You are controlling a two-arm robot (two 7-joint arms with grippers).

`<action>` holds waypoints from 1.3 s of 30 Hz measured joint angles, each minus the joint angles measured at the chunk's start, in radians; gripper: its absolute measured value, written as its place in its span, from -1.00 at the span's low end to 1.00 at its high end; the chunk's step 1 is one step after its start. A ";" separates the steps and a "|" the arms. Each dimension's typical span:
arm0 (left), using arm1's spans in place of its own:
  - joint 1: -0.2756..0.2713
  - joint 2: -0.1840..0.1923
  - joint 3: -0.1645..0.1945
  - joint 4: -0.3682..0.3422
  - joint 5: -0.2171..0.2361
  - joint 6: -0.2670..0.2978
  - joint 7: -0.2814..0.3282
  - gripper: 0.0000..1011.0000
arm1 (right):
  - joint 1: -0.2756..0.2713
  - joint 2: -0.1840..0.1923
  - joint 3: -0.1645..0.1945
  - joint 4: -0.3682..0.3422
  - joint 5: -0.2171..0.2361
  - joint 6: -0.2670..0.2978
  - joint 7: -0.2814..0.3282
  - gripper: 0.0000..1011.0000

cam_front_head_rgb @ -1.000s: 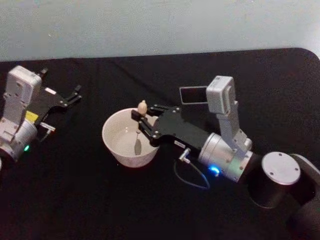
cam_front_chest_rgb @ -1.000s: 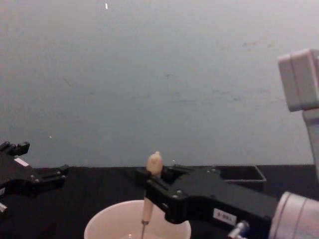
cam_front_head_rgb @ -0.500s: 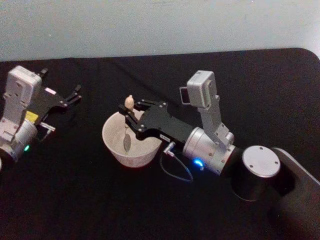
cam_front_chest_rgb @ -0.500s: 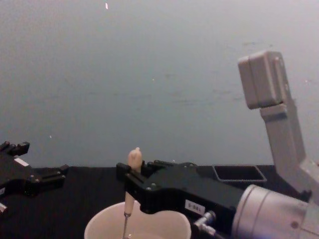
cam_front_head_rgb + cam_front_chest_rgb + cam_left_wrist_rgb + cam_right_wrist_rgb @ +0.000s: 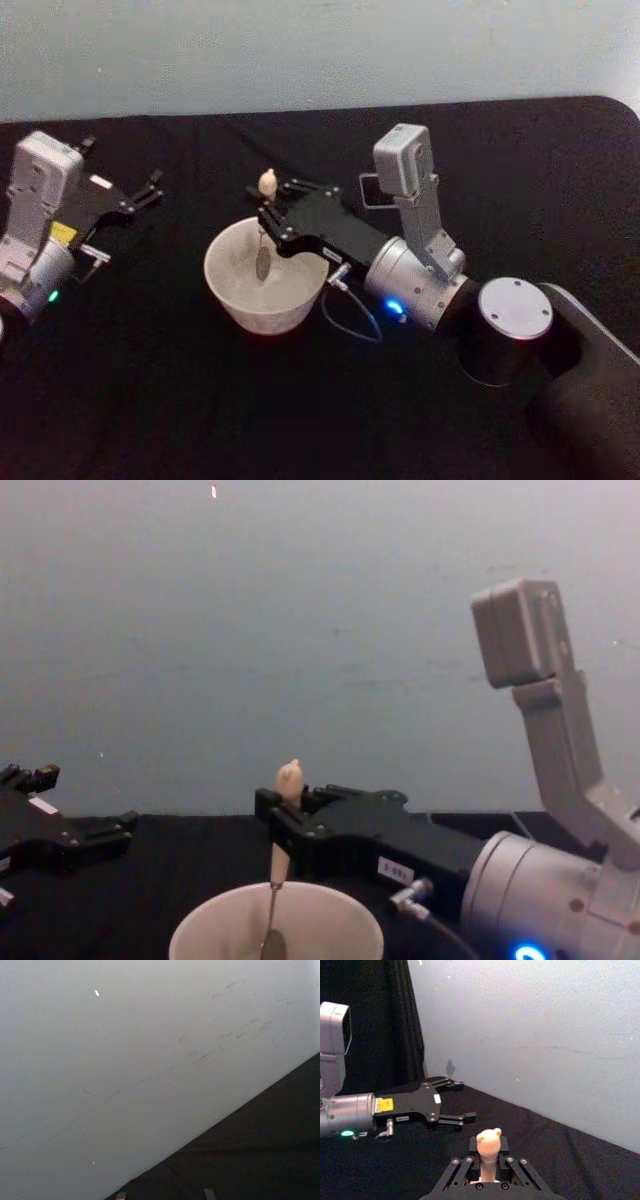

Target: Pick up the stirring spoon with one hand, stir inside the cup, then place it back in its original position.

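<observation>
The spoon (image 5: pixel 278 865) stands almost straight up in the white cup (image 5: pixel 262 308). Its shiny little end is down inside and its round knob is on top. The right gripper (image 5: pixel 266 208) pinches the spoon's handle just under the knob, right above the cup. A small dark box (image 5: pixel 364 192) sits behind that arm. The left gripper (image 5: pixel 150 190) rests well off to the left, its fingers spread apart. The cup sits on a black table cloth (image 5: pixel 150 380). Behind the cloth is a plain pale wall (image 5: pixel 300 50).

1. You have the stirring spoon (image 5: pixel 277 868) upright: cream knob on top, shiny bowl down inside the cup, near its centre.
2. Your cup (image 5: pixel 228 292) is wide, round, off-white and stands upright.
3. Your dark square holder (image 5: pixel 366 192) stands at the cup's 2 o'clock, partly hidden.
</observation>
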 joint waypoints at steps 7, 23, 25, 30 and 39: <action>0.000 0.000 0.000 0.000 0.000 0.000 0.000 0.98 | -0.003 0.005 0.018 -0.007 0.000 0.001 -0.001 -0.60; 0.000 0.000 0.000 0.000 0.000 0.000 0.000 0.98 | -0.045 0.057 0.040 -0.065 0.019 0.009 0.021 -0.60; 0.000 0.000 0.000 0.000 0.000 0.000 0.000 0.98 | -0.057 0.070 0.044 -0.082 0.024 0.012 0.026 -0.60; 0.000 0.000 0.000 0.000 0.000 0.000 0.000 0.98 | -0.076 0.090 0.044 -0.109 0.035 0.013 0.041 -0.60; 0.000 0.000 0.000 0.000 0.000 0.000 0.000 0.98 | -0.095 0.111 0.023 -0.136 0.043 0.014 0.062 -0.60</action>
